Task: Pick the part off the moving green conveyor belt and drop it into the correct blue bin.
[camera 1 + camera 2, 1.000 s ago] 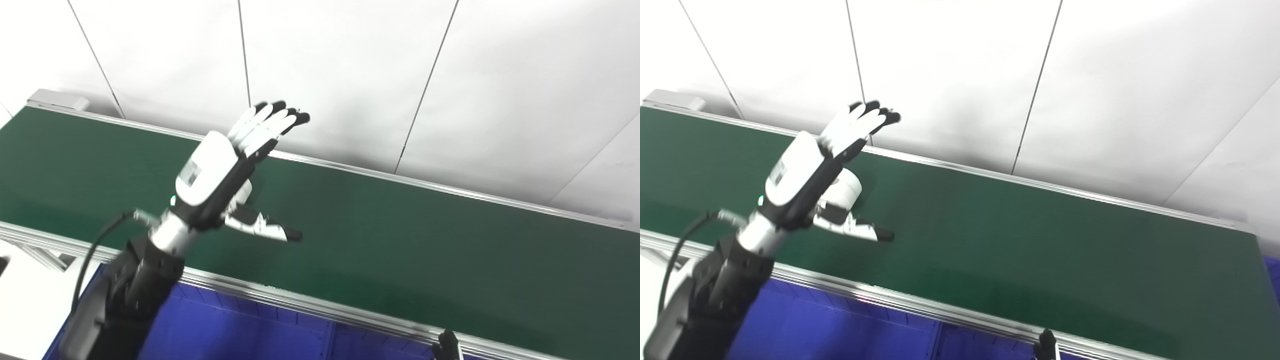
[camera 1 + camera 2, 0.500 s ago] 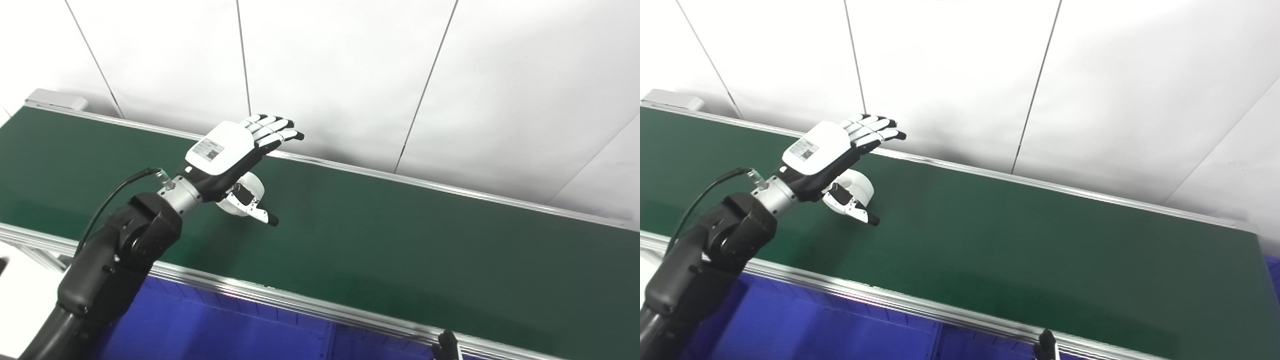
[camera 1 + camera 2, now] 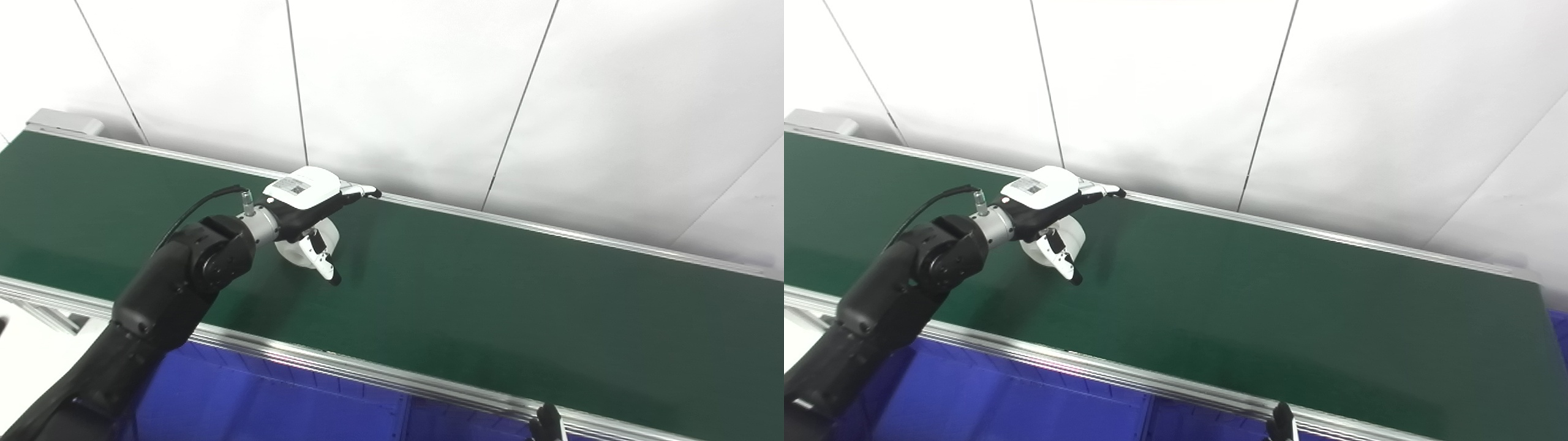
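A white round part (image 3: 327, 236) lies on the green conveyor belt (image 3: 490, 294), mostly hidden under my left hand. My left hand (image 3: 306, 196) is stretched flat, palm down, right over the part, with the fingers pointing toward the belt's far rail and the thumb hanging down in front of the part. The hand is open and I cannot tell whether it touches the part. The part also shows in the right eye view (image 3: 1077, 236). Of my right hand only a dark tip (image 3: 547, 422) shows at the bottom edge.
A blue bin (image 3: 275, 404) lies below the belt's near aluminium rail (image 3: 367, 370). A white panelled wall (image 3: 429, 92) stands behind the far rail. A grey end cap (image 3: 64, 121) sits at the belt's far left end.
My left hand has dropped from raised and upright to flat and palm down over the part, reaching further across the belt. The part has travelled a little to the right.
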